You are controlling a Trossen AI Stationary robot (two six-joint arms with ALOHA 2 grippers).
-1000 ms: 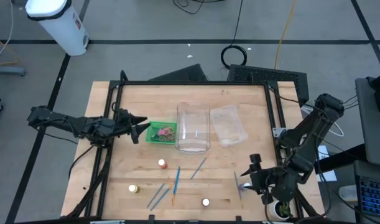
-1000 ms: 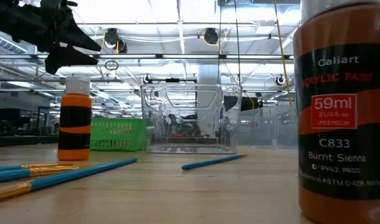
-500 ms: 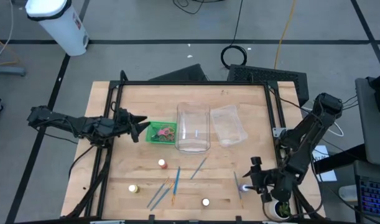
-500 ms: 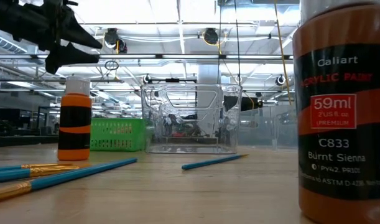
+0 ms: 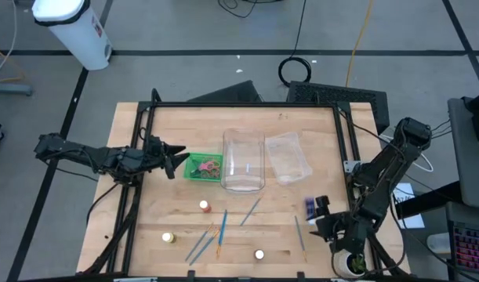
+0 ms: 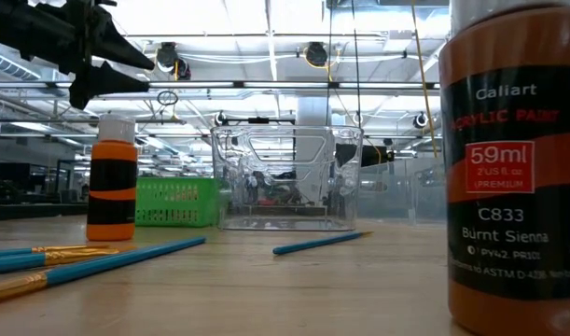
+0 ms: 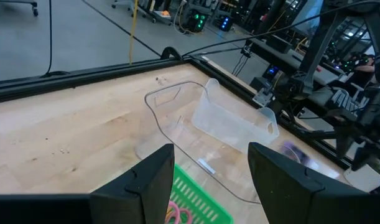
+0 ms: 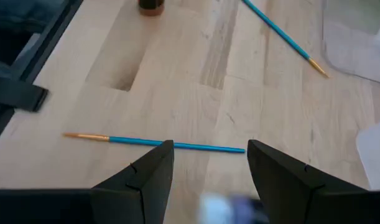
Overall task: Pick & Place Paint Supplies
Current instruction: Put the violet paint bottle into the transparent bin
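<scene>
- The wooden surface [image 5: 168, 149] is framed on all sides by a black metal rail; the far strip and the near-left corner lie bare.
- Left hand [image 5: 176, 160]: raised over the left edge, just beside the green basket [image 5: 203, 168]; its fingers [image 7: 149, 180] are spread apart and hold nothing.
- The green basket holds scissors [image 5: 209, 166] with pink handles and touches a clear bin [image 5: 244, 161] at mid-surface; a second clear bin stands just right of the first.
- Right hand [image 5: 316, 215]: near the right rail at the near-right corner. A blurred purple item [image 5: 310, 206] shows at its fingers [image 8: 151, 179], which stand apart in the wrist view; whether they pinch it cannot be told.
- Blue brushes: one [image 5: 300, 235] beside the right hand, one [image 5: 250, 211] near the bin, several [image 5: 208, 240] crossed at the near edge.
- Paint bottles: three stand well apart along the near half [image 5: 204, 206], [image 5: 168, 236], [image 5: 259, 254].
- Low view: the nearest bottle [image 6: 513, 177] reads "Caliart", "ACRYLIC PAINT", "59ml", "PREMIUM", "C833", "Burnt Sienna". An orange-and-black bottle [image 6: 113, 177] stands farther back; its writing is not readable.
</scene>
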